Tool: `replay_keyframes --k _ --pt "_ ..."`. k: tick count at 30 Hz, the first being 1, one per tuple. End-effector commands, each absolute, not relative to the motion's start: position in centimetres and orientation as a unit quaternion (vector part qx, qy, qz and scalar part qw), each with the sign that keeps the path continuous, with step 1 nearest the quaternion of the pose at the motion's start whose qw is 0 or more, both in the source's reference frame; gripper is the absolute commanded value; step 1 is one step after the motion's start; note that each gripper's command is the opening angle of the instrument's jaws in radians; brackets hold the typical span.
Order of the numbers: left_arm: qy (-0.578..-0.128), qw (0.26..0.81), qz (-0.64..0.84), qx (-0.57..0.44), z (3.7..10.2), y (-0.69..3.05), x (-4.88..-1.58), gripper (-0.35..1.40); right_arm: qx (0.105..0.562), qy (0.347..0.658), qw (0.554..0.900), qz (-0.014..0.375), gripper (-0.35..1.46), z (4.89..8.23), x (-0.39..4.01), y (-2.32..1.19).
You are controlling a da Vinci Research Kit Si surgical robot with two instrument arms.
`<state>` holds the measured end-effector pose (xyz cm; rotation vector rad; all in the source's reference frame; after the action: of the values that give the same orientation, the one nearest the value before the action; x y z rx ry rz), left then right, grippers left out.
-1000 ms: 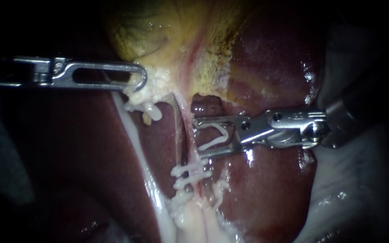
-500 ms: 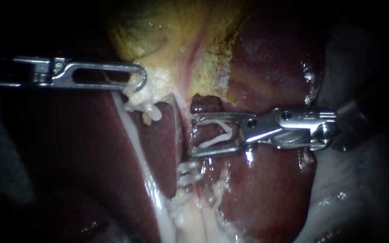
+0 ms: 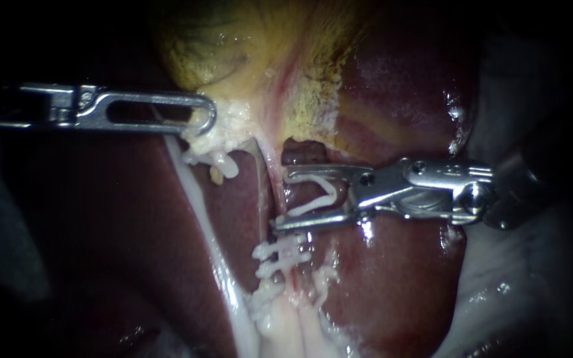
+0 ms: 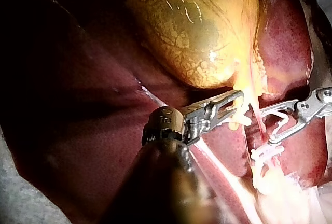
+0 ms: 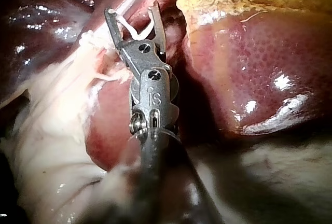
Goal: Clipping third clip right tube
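Endoscope view: the left instrument (image 3: 208,114), lying over the liver (image 3: 392,285), is clenched on pale tissue (image 3: 223,136) at the lower edge of the gallbladder (image 3: 260,59). The right instrument (image 3: 281,199) grasps a white clip (image 3: 314,205), spread in a V, between widely parted jaws, each jaw bearing one leg. The jaw tips reach the right tube (image 3: 270,179), just on the gallbladder side of two clips (image 3: 281,252) already set across it. Whether the tube lies inside the V cannot be told.
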<state>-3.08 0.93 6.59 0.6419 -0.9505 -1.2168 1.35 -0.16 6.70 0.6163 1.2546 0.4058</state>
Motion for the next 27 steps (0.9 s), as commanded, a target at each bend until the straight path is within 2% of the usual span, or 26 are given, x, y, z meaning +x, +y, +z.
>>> replay_keyframes --k 1,13,16,27 --pt "-0.422 0.67 -0.54 0.285 6.59 0.93 -3.08 -0.35 0.283 0.574 0.745 0.188 0.5 6.71 1.38 -0.17" --pt "-0.422 0.67 -0.54 0.285 6.59 0.93 -3.08 -0.35 0.334 0.569 0.719 0.219 0.48 6.83 1.63 -0.29" --pt "-0.422 0.67 -0.54 0.285 6.59 0.93 -3.08 -0.35 0.34 0.575 0.708 0.228 0.48 6.83 1.68 -0.3" --pt "-0.422 0.67 -0.54 0.285 6.59 0.93 -3.08 -0.35 0.341 0.581 0.699 0.24 0.44 6.78 1.69 -0.19"
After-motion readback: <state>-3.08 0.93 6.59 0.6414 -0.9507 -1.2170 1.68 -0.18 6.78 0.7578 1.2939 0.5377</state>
